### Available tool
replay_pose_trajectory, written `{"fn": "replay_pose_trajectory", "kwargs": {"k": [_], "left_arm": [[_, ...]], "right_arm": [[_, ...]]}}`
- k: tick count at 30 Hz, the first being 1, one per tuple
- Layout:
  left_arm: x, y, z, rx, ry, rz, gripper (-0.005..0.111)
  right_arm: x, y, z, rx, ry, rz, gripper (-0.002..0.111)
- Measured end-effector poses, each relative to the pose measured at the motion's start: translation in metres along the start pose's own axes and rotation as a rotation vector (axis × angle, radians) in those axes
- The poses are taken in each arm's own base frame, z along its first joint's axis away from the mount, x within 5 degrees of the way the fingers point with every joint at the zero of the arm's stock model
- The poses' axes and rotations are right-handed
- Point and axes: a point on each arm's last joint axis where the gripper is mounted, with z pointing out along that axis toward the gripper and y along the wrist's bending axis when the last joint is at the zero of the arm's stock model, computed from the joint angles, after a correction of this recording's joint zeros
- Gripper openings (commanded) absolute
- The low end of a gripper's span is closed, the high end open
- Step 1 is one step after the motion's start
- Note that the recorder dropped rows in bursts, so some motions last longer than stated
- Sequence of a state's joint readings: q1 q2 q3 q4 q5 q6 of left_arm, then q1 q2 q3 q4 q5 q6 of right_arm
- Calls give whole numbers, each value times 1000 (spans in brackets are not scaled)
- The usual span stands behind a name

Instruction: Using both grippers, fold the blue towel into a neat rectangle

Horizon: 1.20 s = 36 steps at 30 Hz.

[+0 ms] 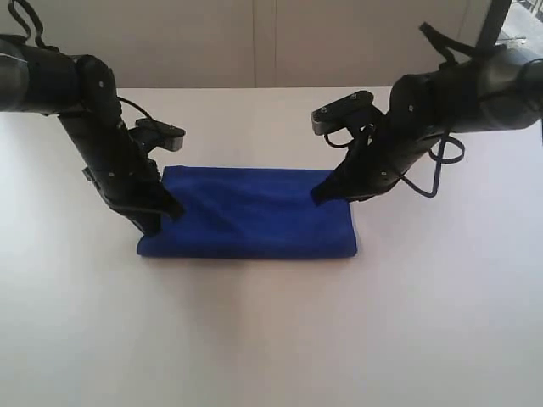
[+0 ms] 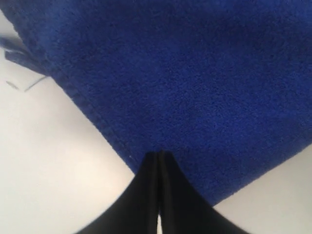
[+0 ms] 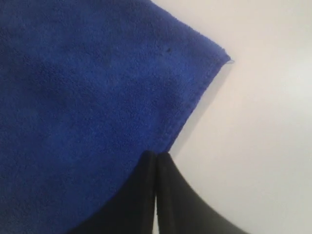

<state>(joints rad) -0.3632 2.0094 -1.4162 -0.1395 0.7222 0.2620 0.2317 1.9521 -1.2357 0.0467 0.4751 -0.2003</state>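
As seen in the exterior view, the blue towel (image 1: 250, 212) is laid as a folded rectangle on the counter (image 1: 271, 339), with the left gripper (image 1: 153, 224) at its left edge and the right gripper (image 1: 322, 195) at a right-hand corner. Left wrist view: jaws are closed together at the towel's edge. Right wrist view: same; pinched cloth cannot be confirmed.

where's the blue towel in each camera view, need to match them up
exterior view: blue towel lies folded in the middle of the white table.
left wrist view: blue towel fills most of the picture.
right wrist view: blue towel fills most of the picture, one corner showing.
shared landmark: the towel's edge against the white table.
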Motion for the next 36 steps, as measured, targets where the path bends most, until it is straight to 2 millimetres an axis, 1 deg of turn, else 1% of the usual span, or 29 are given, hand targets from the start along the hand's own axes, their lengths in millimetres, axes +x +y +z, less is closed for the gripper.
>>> {"fn": "replay_pose_trajectory", "kwargs": {"k": [7, 10, 36], "left_arm": [[0, 0, 1, -2, -3, 2, 0], [0, 0, 1, -2, -5, 2, 0], [4, -1, 1, 17, 36, 3, 0]], "right_arm": [[5, 0, 19, -4, 31, 1, 0], [7, 1, 24, -6, 43, 1, 0], [2, 0, 23, 4, -9, 1, 0]]}}
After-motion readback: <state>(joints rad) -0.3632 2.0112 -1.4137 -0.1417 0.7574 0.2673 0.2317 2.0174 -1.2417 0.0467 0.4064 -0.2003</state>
